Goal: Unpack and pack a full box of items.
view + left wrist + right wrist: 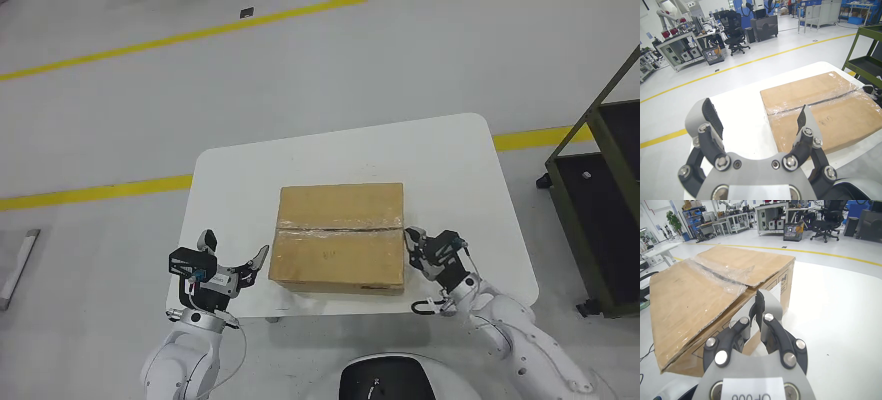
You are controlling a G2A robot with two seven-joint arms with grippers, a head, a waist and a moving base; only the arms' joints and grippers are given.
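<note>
A brown cardboard box lies in the middle of the white table. Its top flaps are down, with torn clear tape along the seam between them. The flap edges stand slightly raised at the end beside my right gripper. My left gripper is open near the table's front edge, just off the box's left end, with nothing between its fingers. My right gripper is shut, its tips against the box's right end wall just under the flap edges.
A green metal cart stands on the floor off the table's right side. Bare table lies behind the box and to its right. The table's front edge runs close to both arms.
</note>
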